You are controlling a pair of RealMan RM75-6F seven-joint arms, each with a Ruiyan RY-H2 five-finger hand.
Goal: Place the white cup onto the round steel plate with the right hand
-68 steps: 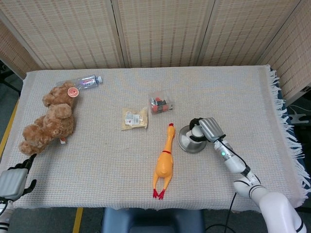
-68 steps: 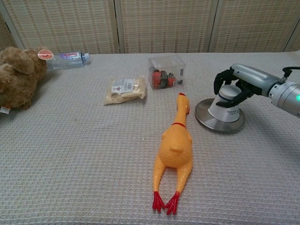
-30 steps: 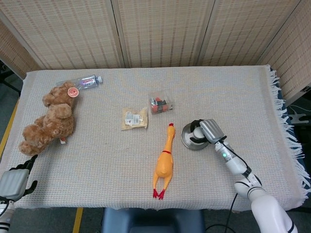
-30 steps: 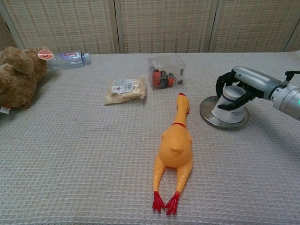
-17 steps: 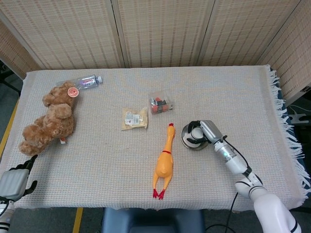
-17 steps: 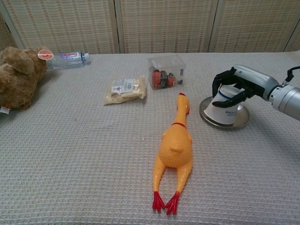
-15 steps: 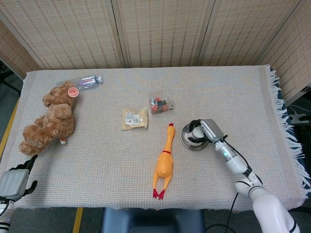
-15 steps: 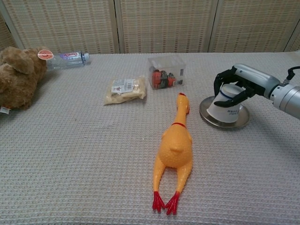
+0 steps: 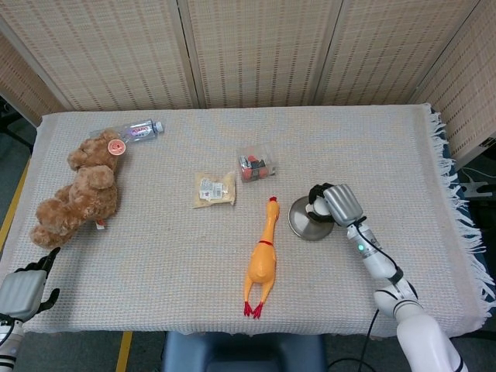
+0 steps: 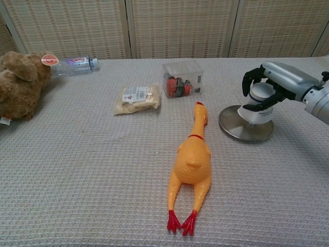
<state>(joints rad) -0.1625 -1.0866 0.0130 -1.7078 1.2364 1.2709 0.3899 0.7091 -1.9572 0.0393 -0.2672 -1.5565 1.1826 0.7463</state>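
Head view: my right hand (image 9: 335,203) grips the white cup (image 9: 319,209) over the round steel plate's (image 9: 304,223) far-right edge — it has shifted right since 0.5 s ago, so placement looks unfinished.

Chest view: the cup now rides higher, apparently lifted off the plate — unclear from above.

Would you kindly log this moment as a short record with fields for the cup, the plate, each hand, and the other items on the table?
cup: white cup, upside down, gripped over the plate's far right part
plate: round steel plate, flat on the cloth
right hand: right hand grips the cup
left hand: left hand, idle at the table's near left corner
other items: rubber chicken, teddy bear, water bottle, snack packet, clear box
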